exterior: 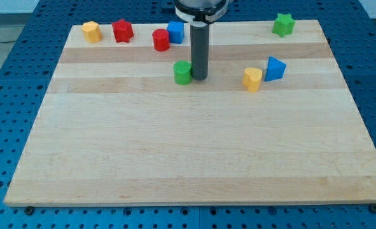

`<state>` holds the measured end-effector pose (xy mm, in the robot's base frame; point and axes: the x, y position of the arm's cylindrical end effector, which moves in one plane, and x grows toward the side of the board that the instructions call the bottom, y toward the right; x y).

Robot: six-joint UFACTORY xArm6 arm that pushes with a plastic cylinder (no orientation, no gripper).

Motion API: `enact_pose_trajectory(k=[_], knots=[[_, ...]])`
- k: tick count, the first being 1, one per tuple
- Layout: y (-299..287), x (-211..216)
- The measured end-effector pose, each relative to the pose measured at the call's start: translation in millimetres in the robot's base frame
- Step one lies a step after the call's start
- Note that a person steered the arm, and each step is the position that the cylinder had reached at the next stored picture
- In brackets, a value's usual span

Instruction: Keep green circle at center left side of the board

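The green circle (pixel 182 72) is a short green cylinder standing on the wooden board (pixel 194 146), a little left of the middle and toward the view's top. My tip (pixel 200 78) is the lower end of the dark rod and stands right beside the green circle on its right side, touching it or nearly so.
Along the view's top stand a yellow block (pixel 91 31), a red star-like block (pixel 122 30), a red cylinder (pixel 161 40), a blue block (pixel 175 32) and a green star (pixel 283 24). To the right stand a yellow block (pixel 252 79) and a blue triangle (pixel 275 69).
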<state>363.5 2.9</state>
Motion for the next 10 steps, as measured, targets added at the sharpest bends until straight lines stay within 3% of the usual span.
enact_pose_trajectory(k=[2,3,6,10], knots=[[-56.9,-6.0],[-67.6,-33.3],[-94.7,8.6],[-165.5,-6.1]])
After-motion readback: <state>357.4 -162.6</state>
